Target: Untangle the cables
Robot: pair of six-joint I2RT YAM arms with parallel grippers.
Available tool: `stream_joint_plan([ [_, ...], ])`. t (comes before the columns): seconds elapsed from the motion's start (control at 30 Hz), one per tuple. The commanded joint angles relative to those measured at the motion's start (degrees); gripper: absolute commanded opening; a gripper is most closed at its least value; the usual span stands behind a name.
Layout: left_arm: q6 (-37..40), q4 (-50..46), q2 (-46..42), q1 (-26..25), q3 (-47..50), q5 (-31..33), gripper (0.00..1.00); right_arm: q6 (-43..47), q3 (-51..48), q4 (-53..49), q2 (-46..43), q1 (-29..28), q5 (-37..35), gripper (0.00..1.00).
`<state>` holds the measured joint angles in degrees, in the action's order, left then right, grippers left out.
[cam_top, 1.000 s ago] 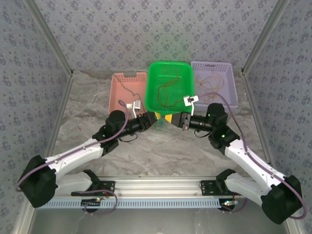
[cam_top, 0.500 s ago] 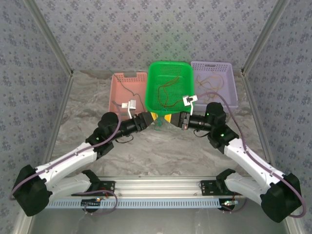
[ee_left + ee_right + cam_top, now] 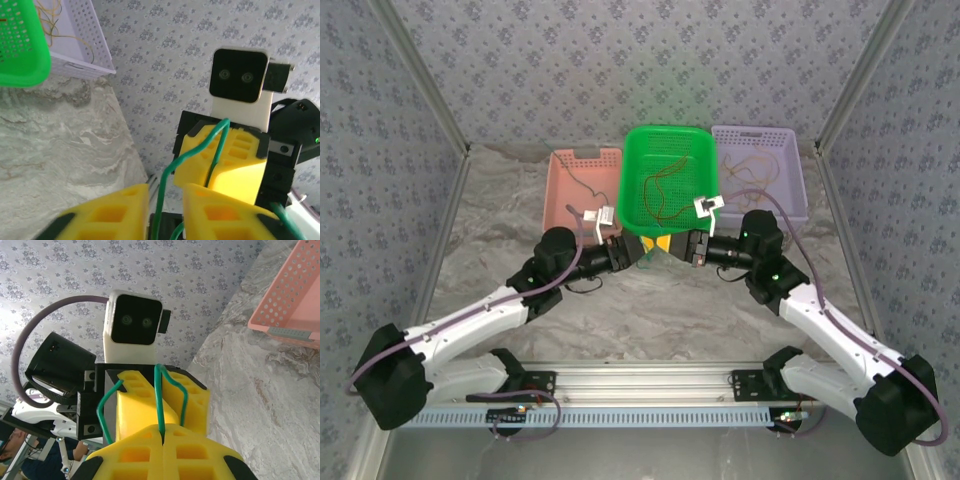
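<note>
Right wrist view: my right fingers (image 3: 145, 440) pinch the green cable (image 3: 159, 400) tight. Left wrist view: left fingers (image 3: 132, 200) slightly apart, cable running between. Overhead, I can just make the cable out.

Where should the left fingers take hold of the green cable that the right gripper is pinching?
Take the green cable on the short strand in front of the right gripper, which is shut on it. Come head-on from the left, as the left gripper stands: that strand lies in the gap between its open fingers, and the loop farther up looks too springy to pinch.
</note>
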<state>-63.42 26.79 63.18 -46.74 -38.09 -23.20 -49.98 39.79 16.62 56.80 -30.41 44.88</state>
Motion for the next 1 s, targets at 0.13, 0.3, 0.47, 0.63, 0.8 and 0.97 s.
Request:
stream_joint_plan([
  [0.13,6.83,-13.87,-5.23,-0.10,-4.04,3.83,0.00,6.18,3.03,-9.98,-2.48,0.53,0.42,0.00],
  [0.3,13.51,-29.35,-7.16,0.68,-9.48,4.19,0.00,21.18,9.55,-32.83,-4.23,0.37,-5.18,0.00],
  [0.47,20.34,-43.41,-2.75,0.69,-17.18,1.77,0.00,31.66,15.84,-48.91,-3.54,-1.14,-13.80,0.00],
  [0.63,24.96,-52.35,1.72,0.46,-22.55,-0.75,0.00,37.81,20.64,-58.14,-0.81,-4.89,-28.61,0.00],
  [0.8,28.79,-60.40,2.01,0.48,-25.77,0.71,0.00,39.04,24.11,-61.24,0.20,-7.83,-42.84,0.00],
  [0.97,30.76,-65.28,2.04,0.57,-27.76,3.51,0.00,41.37,27.77,-64.08,2.01,-9.03,-50.13,0.00],
])
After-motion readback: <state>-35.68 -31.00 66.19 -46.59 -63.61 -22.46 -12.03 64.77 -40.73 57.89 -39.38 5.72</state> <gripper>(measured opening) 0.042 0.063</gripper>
